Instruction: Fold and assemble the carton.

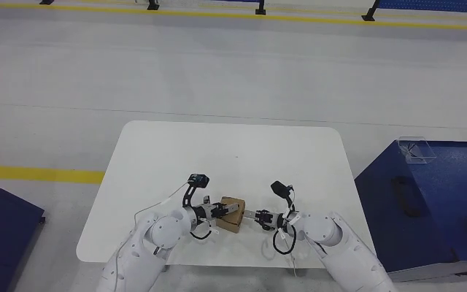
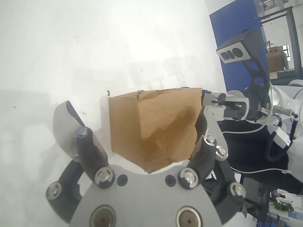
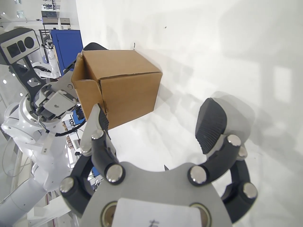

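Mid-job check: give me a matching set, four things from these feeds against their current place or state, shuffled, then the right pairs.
Things:
1. carton
2. left claw
3. right claw
4. blue cabinet

Places or states:
A. stands off the table, beside it
B. open, with the carton between its fingers
C. brown, resting on the white table
D. open, one finger at the carton's corner, bare table between its fingers

Pairs: 1-C, 2-B, 3-D, 4-A
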`<state>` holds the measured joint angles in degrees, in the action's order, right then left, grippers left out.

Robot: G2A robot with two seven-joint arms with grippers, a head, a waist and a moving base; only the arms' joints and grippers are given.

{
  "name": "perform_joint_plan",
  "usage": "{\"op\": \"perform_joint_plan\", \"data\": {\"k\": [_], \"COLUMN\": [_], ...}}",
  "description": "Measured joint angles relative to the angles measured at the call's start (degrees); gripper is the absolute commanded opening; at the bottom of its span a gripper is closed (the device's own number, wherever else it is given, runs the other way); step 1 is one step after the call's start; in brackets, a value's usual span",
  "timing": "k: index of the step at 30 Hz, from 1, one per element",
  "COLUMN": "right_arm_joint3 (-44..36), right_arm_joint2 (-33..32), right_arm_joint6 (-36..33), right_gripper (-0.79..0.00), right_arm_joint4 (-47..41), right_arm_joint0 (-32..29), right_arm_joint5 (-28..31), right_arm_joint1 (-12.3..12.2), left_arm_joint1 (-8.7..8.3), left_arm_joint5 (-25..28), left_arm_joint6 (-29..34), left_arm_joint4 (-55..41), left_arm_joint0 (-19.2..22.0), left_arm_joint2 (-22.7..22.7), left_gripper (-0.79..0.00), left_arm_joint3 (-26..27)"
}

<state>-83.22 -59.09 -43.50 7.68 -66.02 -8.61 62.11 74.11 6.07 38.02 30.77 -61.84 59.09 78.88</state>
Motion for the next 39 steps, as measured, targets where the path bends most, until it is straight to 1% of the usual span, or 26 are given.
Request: {"op": "perform_joint_plan", "data": {"k": [4,6,9,13,15,23,28,32,34,37,39], "right_arm_joint3": [0.1,0.0,-0.3,-0.5,-0.5,0.1,0.8,1.3,1.5,1.9,1.8], "right_arm_joint2": [-0.1,-0.3,-1.2,-2.0,-2.1,-0.6,1.6,2.5,2.7,2.1,1.4], "right_arm_joint6": [-0.1,-0.1,0.0,-0.1,0.1,2.8,4.6,4.4,4.3,4.4,4.2], "right_gripper": [0.0,0.0,0.0,0.0,0.0,0.0,0.0,0.0,0.0,0.0,0.0], "right_arm_joint4": [0.5,0.5,0.0,-0.5,-0.3,1.8,4.2,4.0,4.1,3.4,2.8], "right_arm_joint0": [0.0,0.0,-0.2,-0.4,-0.5,0.2,1.1,1.7,1.9,2.0,2.0], "right_arm_joint5": [0.0,0.0,-0.1,-0.2,-0.3,-0.8,-1.3,-0.8,-0.8,-0.7,-0.5], "right_arm_joint1": [0.0,0.0,-0.1,-0.2,-0.1,0.4,1.0,1.4,1.5,1.6,1.5], "left_arm_joint1": [-0.06,-0.08,-0.1,-0.16,-0.19,-0.34,-0.38,-0.38,-0.38,-0.39,-0.39], "left_arm_joint5": [-0.8,-1.0,-1.1,-1.0,-0.8,-0.3,0.0,0.0,-0.1,-0.8,-1.2], "left_arm_joint6": [0.8,1.5,2.4,2.1,1.8,1.9,1.9,2.0,2.0,2.3,2.3], "left_arm_joint4": [0.9,1.0,0.8,0.9,0.7,0.1,-0.4,-0.6,-0.6,-0.2,0.1], "left_arm_joint0": [0.2,0.2,0.3,0.1,0.0,-0.4,-0.5,-0.5,-0.5,-0.3,-0.2], "left_arm_joint2": [-0.2,-0.4,-0.4,-0.3,-0.2,0.1,0.2,0.0,0.0,-0.2,-0.2], "left_gripper": [-0.086,-0.123,-0.12,-0.092,-0.105,-0.095,-0.126,-0.105,-0.108,-0.086,-0.086], "left_arm_joint3": [-0.2,-0.3,-0.3,-0.1,0.1,0.5,0.6,0.4,0.3,0.0,-0.1]}}
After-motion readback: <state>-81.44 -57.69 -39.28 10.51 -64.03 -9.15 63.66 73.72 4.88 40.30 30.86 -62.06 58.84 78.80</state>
